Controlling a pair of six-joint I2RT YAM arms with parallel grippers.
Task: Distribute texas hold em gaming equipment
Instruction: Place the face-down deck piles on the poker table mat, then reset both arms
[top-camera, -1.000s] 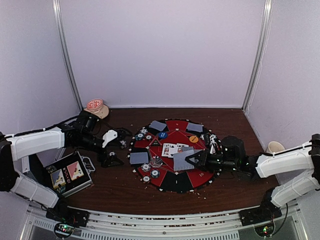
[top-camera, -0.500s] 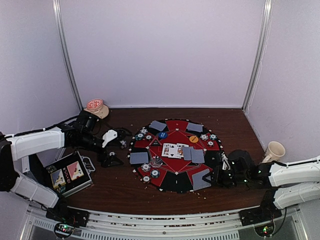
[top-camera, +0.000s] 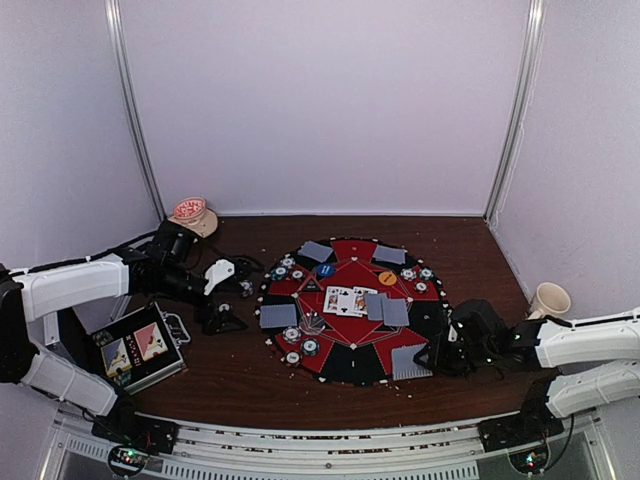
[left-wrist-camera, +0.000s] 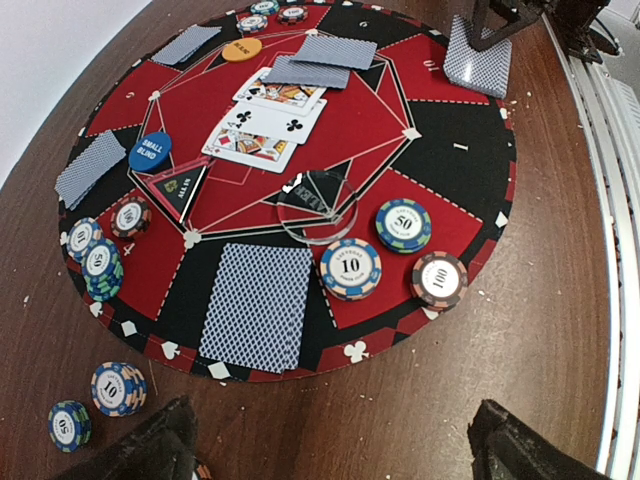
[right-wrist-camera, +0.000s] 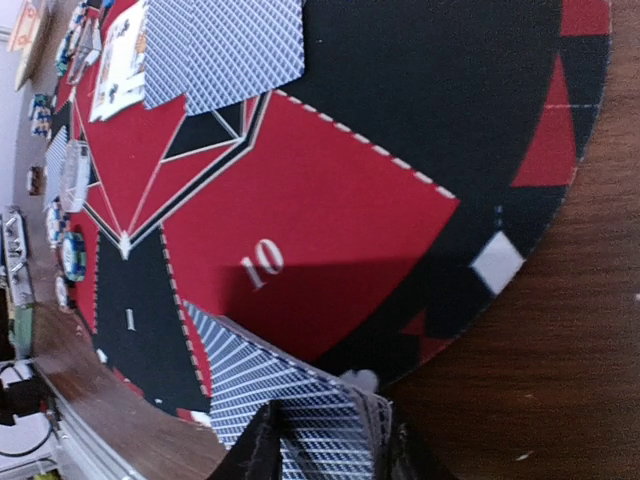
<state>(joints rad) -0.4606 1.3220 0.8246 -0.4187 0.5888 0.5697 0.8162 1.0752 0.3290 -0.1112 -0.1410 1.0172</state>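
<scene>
At the far left a metal case (top-camera: 135, 345) with card pictures on its lid lies flat on the brown table (top-camera: 230, 385). Behind it, near the back wall, a patterned cap lies.

The left gripper (top-camera: 222, 320) hangs low over the table, just beside the left edge of the round mat (top-camera: 350, 365). Its jaws are spread wide and there is nothing between the fingers (left-wrist-camera: 150, 450). Near them a few striped chips (left-wrist-camera: 118, 388) lie on the bare wood, off the mat.

On the left part of the red and black mat I see a face-down pile of cards (left-wrist-camera: 255, 305), and more chips are stacked at the rim (left-wrist-camera: 100, 265). Three single chips (left-wrist-camera: 403, 225) lie on the near segments beside a clear round disc (left-wrist-camera: 318, 205). In the centre three cards (left-wrist-camera: 265, 120) lie face up and overlap each other. The blue button (left-wrist-camera: 150, 152) is on the far left side and the orange button (left-wrist-camera: 242, 48) on the far right side.

At the near right rim, a card stack (right-wrist-camera: 290, 390) sits tilted, its inner edge on the red segment. The right gripper (top-camera: 428, 358) is low at this rim. Its fingers (right-wrist-camera: 262, 445) stand narrow on both sides of the stack's outer edge. Whether they press it I cannot tell.

At the far right a beige mug (top-camera: 550, 298) stands, well apart from the mat.
</scene>
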